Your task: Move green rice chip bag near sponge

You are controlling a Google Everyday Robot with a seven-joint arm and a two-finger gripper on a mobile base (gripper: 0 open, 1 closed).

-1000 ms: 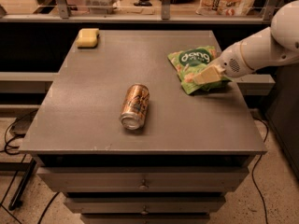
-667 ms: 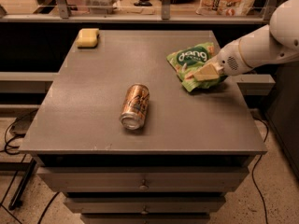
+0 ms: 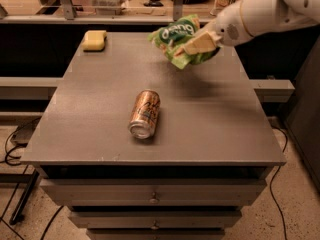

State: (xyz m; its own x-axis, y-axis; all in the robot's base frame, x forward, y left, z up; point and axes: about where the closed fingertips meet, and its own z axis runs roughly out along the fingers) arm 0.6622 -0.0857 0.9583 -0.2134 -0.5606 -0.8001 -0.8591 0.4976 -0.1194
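Observation:
The green rice chip bag is a crinkly light-green pouch with a dark green round logo. It hangs in the air above the far middle of the grey table. My gripper comes in from the upper right on a white arm and is shut on the bag's lower right part. The sponge is a small pale yellow block lying at the table's far left corner, well to the left of the bag.
A bronze drink can lies on its side near the table's middle, in front of the bag. Drawers sit under the tabletop. A counter with clutter runs behind the table. Cables lie on the floor at left.
The gripper has lifted the bag off the table's right side and carried it up and to the left, toward the far middle. The can and sponge have not moved.

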